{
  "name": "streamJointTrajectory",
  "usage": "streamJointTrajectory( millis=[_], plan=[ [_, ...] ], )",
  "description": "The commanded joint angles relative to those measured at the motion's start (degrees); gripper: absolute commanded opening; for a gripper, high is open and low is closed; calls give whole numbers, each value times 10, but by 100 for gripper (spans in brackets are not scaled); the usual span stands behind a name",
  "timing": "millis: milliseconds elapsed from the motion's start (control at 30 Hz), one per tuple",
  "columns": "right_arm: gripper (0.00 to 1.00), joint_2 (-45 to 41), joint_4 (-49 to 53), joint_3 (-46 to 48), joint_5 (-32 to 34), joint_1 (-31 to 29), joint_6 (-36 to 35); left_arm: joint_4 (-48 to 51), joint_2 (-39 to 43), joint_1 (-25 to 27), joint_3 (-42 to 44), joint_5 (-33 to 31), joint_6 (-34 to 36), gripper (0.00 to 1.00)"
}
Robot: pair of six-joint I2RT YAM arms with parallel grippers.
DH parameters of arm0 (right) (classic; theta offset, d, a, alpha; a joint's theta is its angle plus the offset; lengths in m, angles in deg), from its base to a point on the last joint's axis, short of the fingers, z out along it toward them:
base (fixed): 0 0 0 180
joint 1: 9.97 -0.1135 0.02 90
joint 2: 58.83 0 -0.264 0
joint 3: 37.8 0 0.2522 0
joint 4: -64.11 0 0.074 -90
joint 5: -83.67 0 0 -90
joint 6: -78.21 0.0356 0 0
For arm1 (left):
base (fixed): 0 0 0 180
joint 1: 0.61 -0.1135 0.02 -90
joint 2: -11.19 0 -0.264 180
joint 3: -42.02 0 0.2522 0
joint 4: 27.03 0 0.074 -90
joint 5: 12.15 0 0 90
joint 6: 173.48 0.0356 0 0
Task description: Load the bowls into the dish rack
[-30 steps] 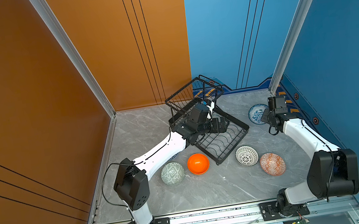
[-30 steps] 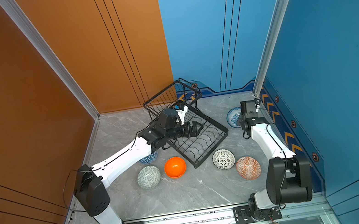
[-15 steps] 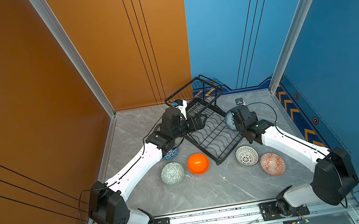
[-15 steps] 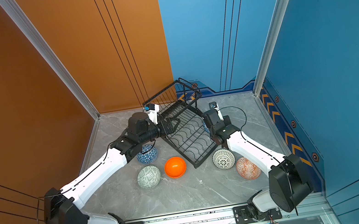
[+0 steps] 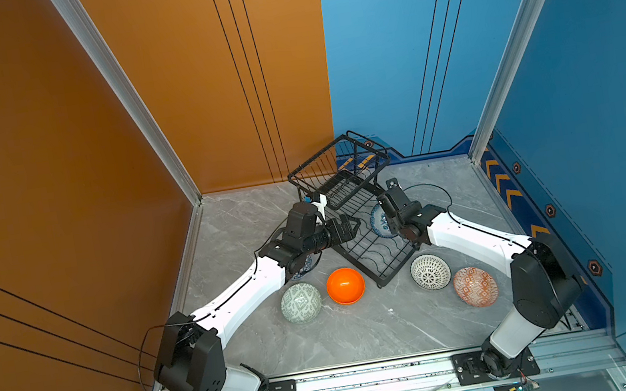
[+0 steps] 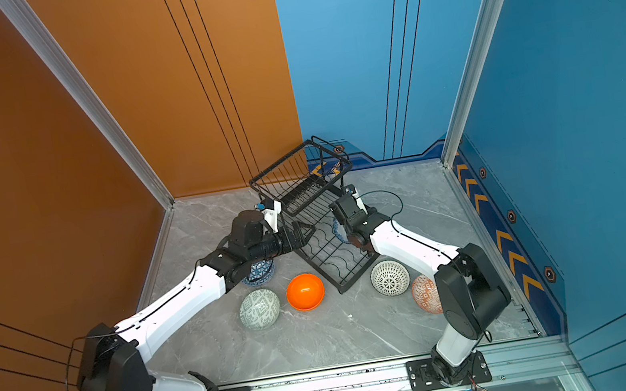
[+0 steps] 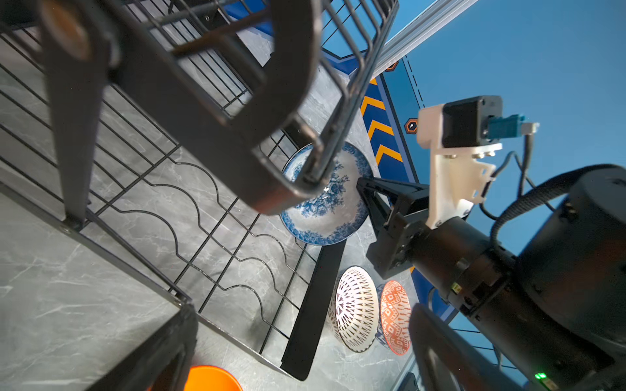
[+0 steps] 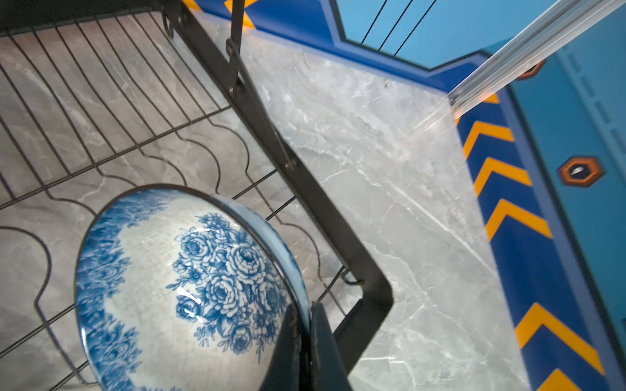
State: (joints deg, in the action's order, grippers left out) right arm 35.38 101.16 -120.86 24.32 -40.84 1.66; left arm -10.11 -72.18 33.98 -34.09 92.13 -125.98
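**A:** Where is the floral bowl?

**B:** The white-blue floral bowl [image 5: 379, 222] stands on edge inside the dish rack [image 5: 369, 247], over the wavy wires by the rack's right rim. That is just below centre in both top views. I cannot tell whether it touches the wires.

**A:** What holds it?

**B:** The right gripper [image 5: 387, 217]. Its fingers [image 8: 325, 348] are narrow, pinched on the bowl's rim.

**A:** And the left gripper?

**B:** The left gripper [image 6: 306, 231] hangs at the rack's left rim, fingers wide, nothing between them.

**A:** The other bowls?

**B:** All are on the grey desk [image 5: 345, 339]. The pale green bowl [image 5: 301, 303] and plain orange bowl [image 5: 345, 286] are at the rack's lower left. The white lattice bowl [image 5: 430, 272] and red-orange patterned bowl [image 5: 475, 286] are at its lower right. The blue triangle-patterned bowl [image 6: 259, 274] sits left of the rack, partly under the left arm.
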Motion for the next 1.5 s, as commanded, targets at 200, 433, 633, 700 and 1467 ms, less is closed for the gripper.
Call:
streamJointTrajectory(
  millis=[200,433,633,700,1467],
  plan=[
    [0,24,13,-2,-144,13,111,108,-24,27,-32,-64,56,98],
    [0,-3,-23,38,-248,52,152,152,-80,45,-80,-86,84,100],
    [0,-50,-22,50,-286,59,154,158,-135,63,-134,-88,95,93],
    [0,-68,-24,55,-299,62,154,163,-148,70,-150,-91,101,90],
    [0,-137,-18,63,-353,58,151,166,-129,93,-142,-118,94,62]
  ],
)
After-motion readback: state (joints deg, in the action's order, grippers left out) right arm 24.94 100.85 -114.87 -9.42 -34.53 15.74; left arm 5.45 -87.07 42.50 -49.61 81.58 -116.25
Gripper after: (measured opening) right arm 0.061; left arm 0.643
